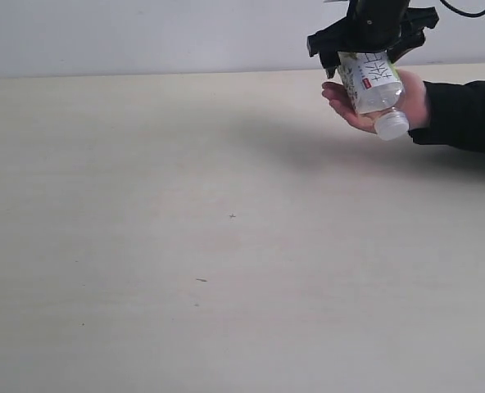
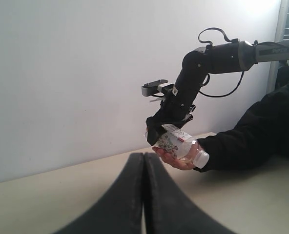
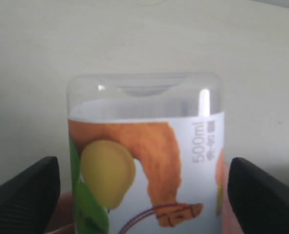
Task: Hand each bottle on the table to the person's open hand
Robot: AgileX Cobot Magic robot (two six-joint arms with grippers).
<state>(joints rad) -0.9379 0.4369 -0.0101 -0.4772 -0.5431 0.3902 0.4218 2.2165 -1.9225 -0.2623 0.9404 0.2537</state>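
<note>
A clear bottle [image 1: 372,82] with a pear-picture label and a white cap lies tilted, cap down, in the person's open hand [image 1: 338,101] at the far right, above the table [image 1: 185,229]. My right gripper [image 1: 369,57] hangs over the bottle's base. In the right wrist view the bottle [image 3: 144,161] sits between the black fingers [image 3: 27,195] with a gap on each side, so the right gripper [image 3: 144,195] is open. The left wrist view shows the bottle [image 2: 178,145] resting on the hand [image 2: 176,162]. My left gripper [image 2: 144,158] is shut and empty, far from them.
The person's black sleeve [image 1: 464,115] reaches in from the right edge, above the tabletop. A plain pale wall [image 1: 144,33] runs behind the table's far edge. A few tiny dark specks [image 1: 232,216] mark the table.
</note>
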